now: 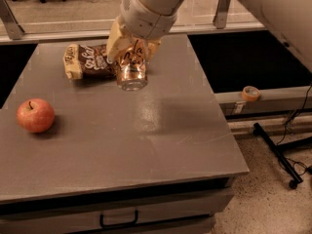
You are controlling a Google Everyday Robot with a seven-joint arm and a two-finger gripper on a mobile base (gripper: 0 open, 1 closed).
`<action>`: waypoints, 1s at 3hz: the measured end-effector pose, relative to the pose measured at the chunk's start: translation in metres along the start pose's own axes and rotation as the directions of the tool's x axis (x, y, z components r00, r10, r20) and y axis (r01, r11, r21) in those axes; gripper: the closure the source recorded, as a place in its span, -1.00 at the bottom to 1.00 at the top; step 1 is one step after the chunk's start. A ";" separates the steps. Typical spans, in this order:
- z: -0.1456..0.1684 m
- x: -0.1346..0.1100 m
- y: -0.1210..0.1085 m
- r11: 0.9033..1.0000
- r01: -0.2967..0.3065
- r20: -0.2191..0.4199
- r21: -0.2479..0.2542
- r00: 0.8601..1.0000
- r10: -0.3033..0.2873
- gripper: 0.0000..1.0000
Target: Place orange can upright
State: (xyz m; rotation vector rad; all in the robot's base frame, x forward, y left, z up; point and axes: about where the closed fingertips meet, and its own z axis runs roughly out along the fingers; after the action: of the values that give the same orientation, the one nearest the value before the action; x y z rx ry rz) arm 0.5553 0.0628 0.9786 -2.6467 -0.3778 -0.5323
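The orange can [131, 67] hangs in the air above the back middle of the grey table [146, 130], nearly upright with its silver end facing down toward the camera. My gripper [130, 47] is shut on the can from above, its cream fingers [115, 39] on either side of the can's upper part. The can does not touch the table. The arm reaches in from the upper right.
A brown snack bag [87, 61] lies just left of and behind the can. A red apple [35, 115] sits at the table's left. A tape roll [250, 92] lies on a ledge at the right. The table's front edge has a drawer handle [118, 222].
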 end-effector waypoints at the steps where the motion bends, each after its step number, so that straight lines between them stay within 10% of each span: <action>1: -0.030 0.007 0.016 0.996 0.050 -0.099 0.076 0.994 -0.042 1.00; 3: -0.054 0.009 0.031 0.990 0.061 -0.202 0.128 0.979 -0.035 1.00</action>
State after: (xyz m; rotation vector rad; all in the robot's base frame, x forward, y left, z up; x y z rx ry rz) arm 0.5569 0.0136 1.0175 -2.4346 -0.4021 -0.7535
